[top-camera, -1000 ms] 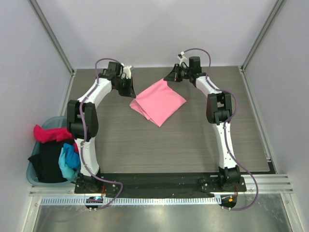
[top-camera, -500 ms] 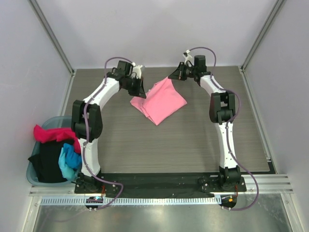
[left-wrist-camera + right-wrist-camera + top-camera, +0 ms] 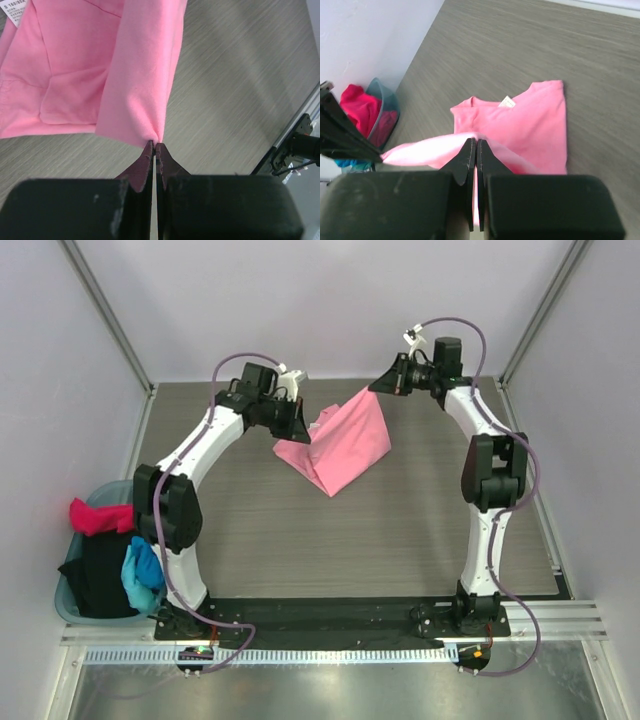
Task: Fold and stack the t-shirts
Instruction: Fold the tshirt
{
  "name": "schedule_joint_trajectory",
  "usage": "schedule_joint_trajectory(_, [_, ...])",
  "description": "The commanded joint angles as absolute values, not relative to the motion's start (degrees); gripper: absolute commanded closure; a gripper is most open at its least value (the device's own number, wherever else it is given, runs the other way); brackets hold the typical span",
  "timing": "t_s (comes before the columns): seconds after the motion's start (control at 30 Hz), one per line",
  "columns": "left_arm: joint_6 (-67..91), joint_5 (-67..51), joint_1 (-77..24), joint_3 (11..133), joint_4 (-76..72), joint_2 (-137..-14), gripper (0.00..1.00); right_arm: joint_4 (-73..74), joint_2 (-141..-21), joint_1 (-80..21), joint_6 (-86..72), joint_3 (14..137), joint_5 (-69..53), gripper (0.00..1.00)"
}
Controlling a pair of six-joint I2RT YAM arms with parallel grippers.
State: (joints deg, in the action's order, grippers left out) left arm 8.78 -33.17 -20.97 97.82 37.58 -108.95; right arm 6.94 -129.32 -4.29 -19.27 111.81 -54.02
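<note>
We have both tools pressed together on the light pink t-shirt (image 3: 345,445). Our left tool (image 3: 155,146) pinches a folded edge of the cloth, and our right tool (image 3: 474,143) pinches another. The shirt stretches between them, lifted at the tools, with its lower part lying on the surface (image 3: 400,530) below. Its white label (image 3: 508,102) shows just beyond the right tool. Well behind the left tool, the teal basket (image 3: 62,600) holds the magenta t-shirt (image 3: 100,517), the black t-shirt (image 3: 100,575) and the blue t-shirt (image 3: 142,570).
</note>
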Motion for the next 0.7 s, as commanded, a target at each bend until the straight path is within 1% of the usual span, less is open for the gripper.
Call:
schedule_joint_trajectory(0.0, [9.2, -35.9, -21.4, 94.8, 38.7, -103.7, 1.0, 10.4, -119.5, -4.2, -12.8, 106.5, -56.6, 0.99])
schedule_joint_trajectory(0.13, [9.4, -36.7, -23.0, 89.1, 38.8, -99.4, 1.0, 15.0, -112.4, -4.2, -8.1, 98.4, -56.9, 0.99])
schedule_joint_trajectory(0.17, [9.4, -36.8, -23.3, 88.1, 38.8, -97.8, 1.0, 17.3, -110.9, -4.2, -5.3, 94.6, -57.0, 0.99])
schedule_joint_trajectory(0.33, [9.2, -36.9, -24.1, 82.4, 39.5, -93.2, 1.0, 24.1, -99.3, -4.4, 2.2, 83.5, -55.5, 0.99])
schedule_joint_trajectory(0.47, [8.5, -36.7, -24.0, 82.8, 40.7, -91.0, 1.0, 25.6, -92.0, -4.5, 2.6, 75.9, -54.0, 0.99])
schedule_joint_trajectory(0.67, [7.3, -38.2, -23.5, 86.7, 42.3, -91.2, 1.0, 25.6, -82.8, -5.9, 0.3, 70.8, -49.9, 0.99])
